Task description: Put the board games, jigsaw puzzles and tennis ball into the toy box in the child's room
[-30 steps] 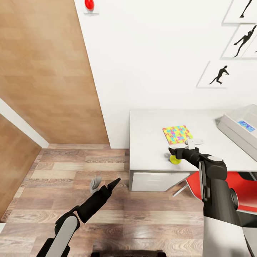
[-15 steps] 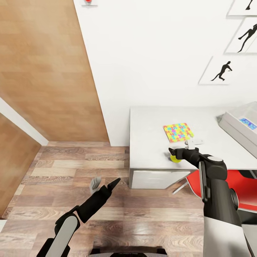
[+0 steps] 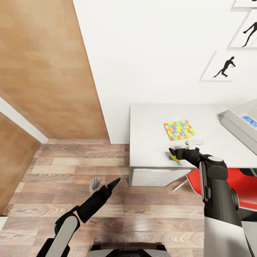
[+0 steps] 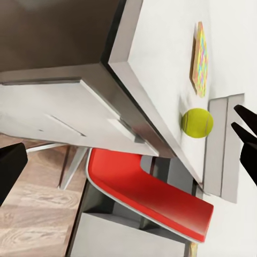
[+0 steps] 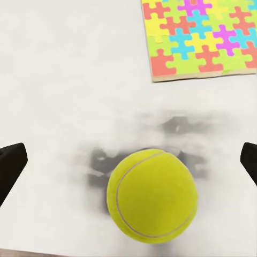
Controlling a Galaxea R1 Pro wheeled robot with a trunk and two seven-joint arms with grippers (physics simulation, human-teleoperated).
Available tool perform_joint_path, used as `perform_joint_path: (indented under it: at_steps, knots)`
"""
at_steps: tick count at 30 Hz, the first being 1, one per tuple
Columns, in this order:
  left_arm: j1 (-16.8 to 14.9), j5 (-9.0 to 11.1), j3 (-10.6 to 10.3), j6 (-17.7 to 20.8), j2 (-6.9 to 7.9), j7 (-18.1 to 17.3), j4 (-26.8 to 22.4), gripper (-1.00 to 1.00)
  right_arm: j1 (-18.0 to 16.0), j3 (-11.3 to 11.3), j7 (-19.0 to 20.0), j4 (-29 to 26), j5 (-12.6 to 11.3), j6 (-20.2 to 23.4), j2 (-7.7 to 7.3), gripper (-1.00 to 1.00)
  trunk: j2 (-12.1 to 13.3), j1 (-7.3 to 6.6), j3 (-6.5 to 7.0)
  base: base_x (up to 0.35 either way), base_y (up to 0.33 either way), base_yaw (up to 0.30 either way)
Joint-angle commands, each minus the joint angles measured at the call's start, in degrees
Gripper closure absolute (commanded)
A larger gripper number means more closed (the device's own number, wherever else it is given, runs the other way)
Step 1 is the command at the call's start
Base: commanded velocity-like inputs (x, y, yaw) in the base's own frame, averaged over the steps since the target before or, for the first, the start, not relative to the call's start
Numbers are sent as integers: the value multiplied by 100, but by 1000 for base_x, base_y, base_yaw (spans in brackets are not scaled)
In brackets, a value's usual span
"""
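Note:
A yellow-green tennis ball (image 5: 152, 194) lies near the front edge of the grey table (image 3: 150, 125). My right gripper (image 3: 174, 152) hovers just over it, open, with one black fingertip (image 5: 10, 166) on each side of the ball and not touching it. The ball (image 3: 173, 157) is half hidden by that gripper in the head view. A colourful jigsaw puzzle (image 3: 178, 130) lies flat just beyond the ball. The grey toy box (image 3: 242, 125) stands at the table's right end. My left gripper (image 3: 104, 184) hangs open and empty over the floor; its camera sees the ball (image 4: 197, 122) and puzzle (image 4: 199, 59).
A red chair (image 3: 246, 189) is tucked under the table at the right, below my right arm. Wood-plank floor (image 3: 71, 171) spreads out to the left of the table. A wooden wall panel (image 3: 46, 71) stands at the left, and framed silhouette pictures (image 3: 223, 67) hang above the table.
The whole picture has shifted a little, so the camera has moved. My right gripper now covers more of the tennis ball than before. The left arm holds the same pose.

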Motion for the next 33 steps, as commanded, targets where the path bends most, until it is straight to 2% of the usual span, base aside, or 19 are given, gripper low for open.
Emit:
perform_joint_path:
  at_steps: [1,33]
  knots:
    - [-3,34,-1,22,2,1,-2,-100,-6,-12,59,-7,59,14,6,-100,-10,3,-17,0,0,0]
    - [-3,28,-2,19,2,1,-2,-100,-8,-77,67,-7,81,14,-25,-100,-10,3,-297,0,0,0]
